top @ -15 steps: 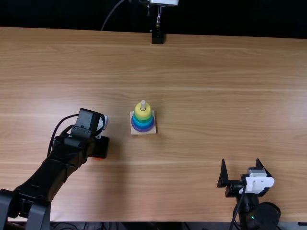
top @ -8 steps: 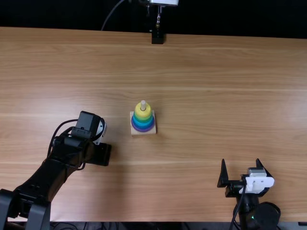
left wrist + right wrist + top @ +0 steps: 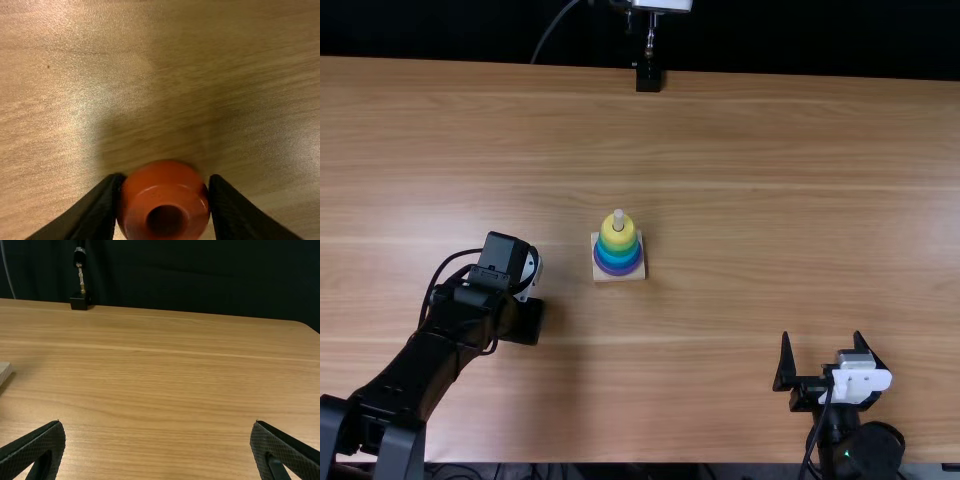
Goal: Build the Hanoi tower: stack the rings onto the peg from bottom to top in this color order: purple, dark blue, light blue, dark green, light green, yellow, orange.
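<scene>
Left of the ring stack, my left gripper (image 3: 525, 322) is over the table. Seen from its wrist, the left gripper (image 3: 167, 179) is shut on the orange ring (image 3: 145, 200), whose hole faces the camera. Purple (image 3: 619, 270), blue, green and yellow (image 3: 610, 235) rings sit around the peg (image 3: 618, 218) on the square wooden base (image 3: 621, 278). The peg's tip rises above the yellow ring. At the near right, my right gripper (image 3: 821, 340) stands open; in its wrist view the right gripper (image 3: 158, 425) has nothing between its fingers.
The wooden table (image 3: 750, 180) extends around the stack. A black stand (image 3: 648, 77) with a metal rod is at the far edge. In the right wrist view, a corner of the wooden base (image 3: 4, 371) shows.
The left gripper first shifted slightly toward the near edge and right, then a little back left. The orange seen under it earlier is now hidden from above. The right arm kept still.
</scene>
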